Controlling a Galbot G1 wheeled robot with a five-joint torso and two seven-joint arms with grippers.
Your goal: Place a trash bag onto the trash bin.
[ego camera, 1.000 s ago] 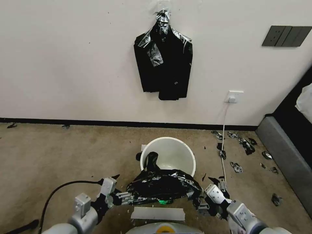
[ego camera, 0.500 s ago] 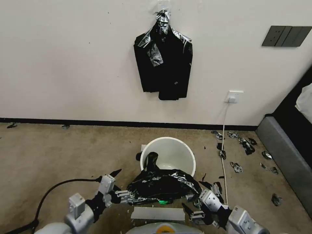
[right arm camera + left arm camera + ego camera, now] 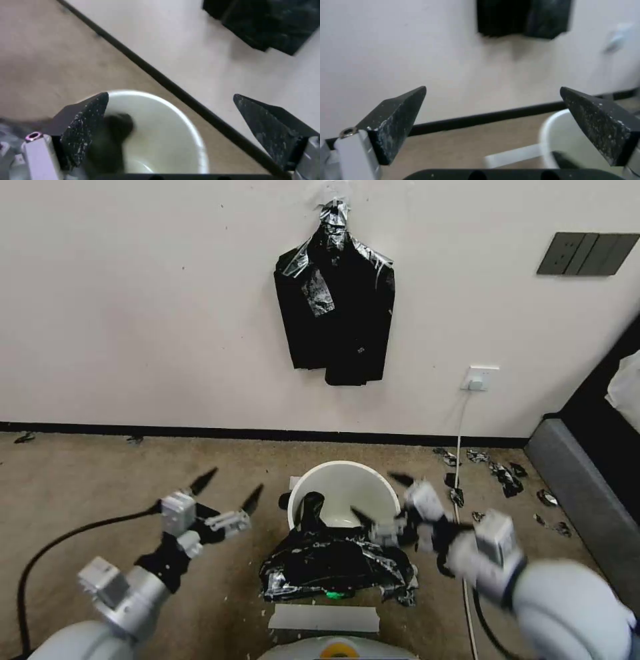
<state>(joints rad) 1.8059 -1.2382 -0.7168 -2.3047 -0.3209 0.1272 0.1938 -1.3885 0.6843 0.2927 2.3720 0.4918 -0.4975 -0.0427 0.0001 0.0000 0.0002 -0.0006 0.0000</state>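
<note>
Lying crumpled over the near rim of the round cream-white plastic trash bin: thin glossy black trash bag, held by neither claw. Hovering spread open and empty: left gripper, right gripper. Judging regrasp step; needing bag mouth edges pinched

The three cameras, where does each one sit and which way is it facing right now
Head view: high on the robot, looking down at the trash bin, the trash bag draped over its near rim, left gripper, right gripper.
Left wrist view: between open fingers, facing the wall.
Right wrist view: between open fingers, above the bin.
All share the bin.
</note>
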